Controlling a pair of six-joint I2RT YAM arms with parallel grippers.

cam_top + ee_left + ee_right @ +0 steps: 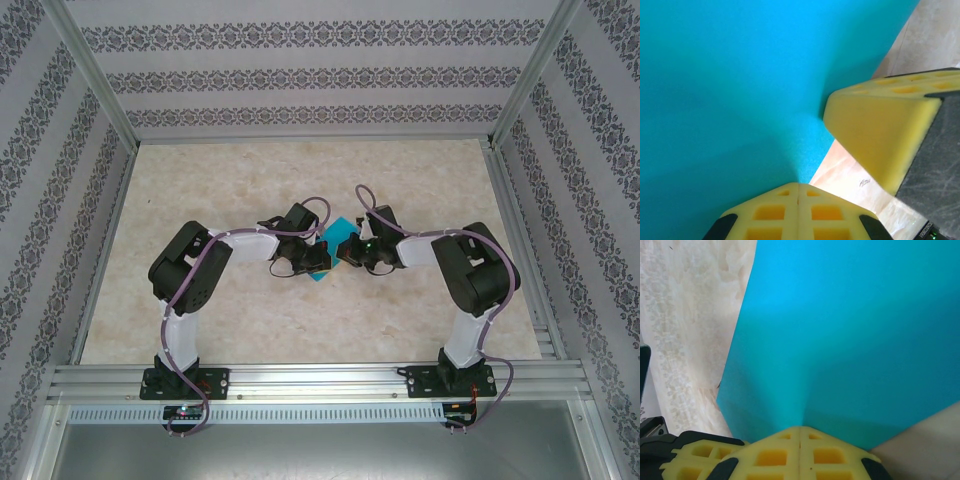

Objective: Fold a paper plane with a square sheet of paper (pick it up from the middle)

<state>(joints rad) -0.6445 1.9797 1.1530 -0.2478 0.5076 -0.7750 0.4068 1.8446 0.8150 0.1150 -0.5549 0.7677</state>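
Observation:
The square sheet of paper (337, 238) is bright teal and lies between both grippers on the middle of the table. My left gripper (318, 260) is shut on the sheet (730, 100), which spreads from its closed yellow tips (799, 186) with a soft crease. My right gripper (348, 252) is also shut on the sheet (850, 340), pinching its lower edge at the tips (800, 429). The two grippers are close together: a right finger (880, 135) shows in the left wrist view, and a left finger (695, 456) in the right wrist view.
The beige marbled table (300, 180) lies under the sheet. An aluminium frame (300, 380) runs along the near edge, and patterned walls (300, 75) close in the back and sides.

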